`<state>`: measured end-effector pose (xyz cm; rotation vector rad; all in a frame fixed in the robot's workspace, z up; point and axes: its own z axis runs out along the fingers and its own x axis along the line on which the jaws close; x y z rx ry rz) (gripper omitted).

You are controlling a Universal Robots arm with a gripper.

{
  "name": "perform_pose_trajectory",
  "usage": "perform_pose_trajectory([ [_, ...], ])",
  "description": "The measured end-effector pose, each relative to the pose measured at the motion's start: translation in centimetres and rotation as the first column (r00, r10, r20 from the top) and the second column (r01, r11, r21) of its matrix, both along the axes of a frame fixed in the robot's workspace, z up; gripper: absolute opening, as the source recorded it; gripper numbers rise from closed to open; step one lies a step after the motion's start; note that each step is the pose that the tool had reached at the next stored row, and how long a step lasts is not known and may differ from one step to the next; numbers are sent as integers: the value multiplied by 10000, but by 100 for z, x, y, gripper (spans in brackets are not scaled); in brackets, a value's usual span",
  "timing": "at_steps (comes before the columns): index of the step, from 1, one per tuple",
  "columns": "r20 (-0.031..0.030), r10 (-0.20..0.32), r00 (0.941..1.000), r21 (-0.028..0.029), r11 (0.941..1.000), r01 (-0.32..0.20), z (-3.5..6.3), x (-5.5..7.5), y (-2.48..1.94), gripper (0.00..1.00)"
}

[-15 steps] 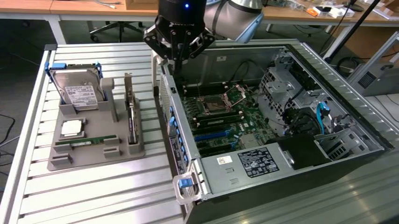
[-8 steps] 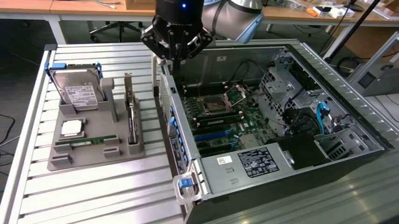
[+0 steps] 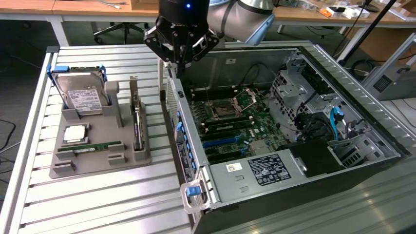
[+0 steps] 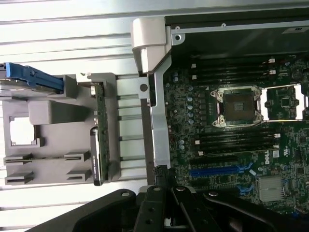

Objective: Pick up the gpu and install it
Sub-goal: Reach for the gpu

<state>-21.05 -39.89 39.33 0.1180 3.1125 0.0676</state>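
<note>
Slatted table [image 3: 97,204] holds gray tray [image 3: 97,160], gpu [image 3: 137,122] upright in it; pincer [image 3: 177,59] together, empty, over computer case [image 3: 174,102] wall. Exterior view adds power supply [image 3: 260,173].

I count 1 gpu [image 3: 137,119], 1 HDD [image 3: 85,95], 1 RAM stick [image 3: 97,146], 1 CPU chip [image 3: 75,132], 1 tray [image 3: 133,158]; 1 PC case [image 3: 179,126] w/ 1 CPU socket.

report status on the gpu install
Gripper shut, above the computer case wall. Gpu on edge in grey tray, untouched. Nothing over it.
</note>
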Motion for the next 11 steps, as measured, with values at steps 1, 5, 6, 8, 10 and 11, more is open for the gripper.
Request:
perform_pose_trajectory([
  [1, 0, 0, 10000, 0, 10000, 0, 0, -7, 0, 11],
  [5, 0, 0, 10000, 0, 10000, 0, 0, -38, 0, 11],
  [6, -1, 0, 10000, 0, 10000, 0, 0, -44, 0, 11],
  [8, 0, 0, 10000, 1, 10000, 0, 0, -58, 0, 11],
  [10, 0, 0, 10000, 0, 10000, 0, 0, -71, 0, 11],
  [11, 0, 0, 10000, 0, 10000, 0, 0, -77, 0, 11],
])
